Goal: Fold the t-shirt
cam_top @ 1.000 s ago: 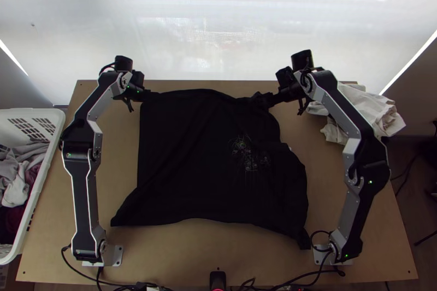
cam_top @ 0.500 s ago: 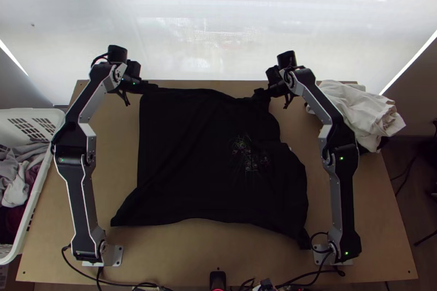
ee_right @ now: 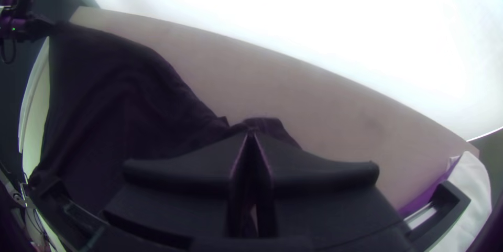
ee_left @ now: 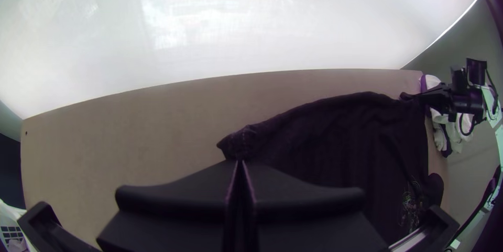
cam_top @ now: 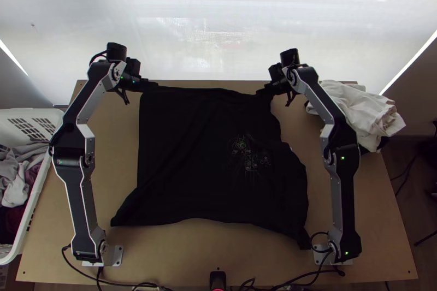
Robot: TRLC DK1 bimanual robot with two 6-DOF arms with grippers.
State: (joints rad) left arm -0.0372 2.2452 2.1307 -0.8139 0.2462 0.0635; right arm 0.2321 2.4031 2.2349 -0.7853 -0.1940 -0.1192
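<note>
the wooden worktop (cam_top: 117,149) stretches under everything, both arms' bases fixed near its near corners. on it lies the black t-shirt (cam_top: 185,154), spread over the middle and covering most of the space between the arms. it is opened out but not smooth: creases run across it, one near corner juts out towards the left arm's base, and the other drops just beside the right arm's base. the side towards that right arm looks rumpled, its outline uneven.

next in size come the left arm (cam_top: 82,198) and the right arm (cam_top: 343,198), each reaching up its own side of the cloth to the far edge. a white plastic basket (cam_top: 33,111) stands at the worktop's left side, with grey, pale and dark red clothes (cam_top: 16,192) inside. a heap of off-white cloths (cam_top: 371,113) sits at the far right corner, well apart from the left arm.

the left hand (cam_top: 155,85) is clenched, pinching the t-shirt at its far left corner. the right hand (cam_top: 262,92) is closed too, gripping a bunched bit of the far edge towards the right. smaller again is the thin-lined coloured print (cam_top: 248,154) on the fabric, right of the middle. a little black device (cam_top: 218,279) sits at the near edge, by some cables (cam_top: 131,285).
</note>
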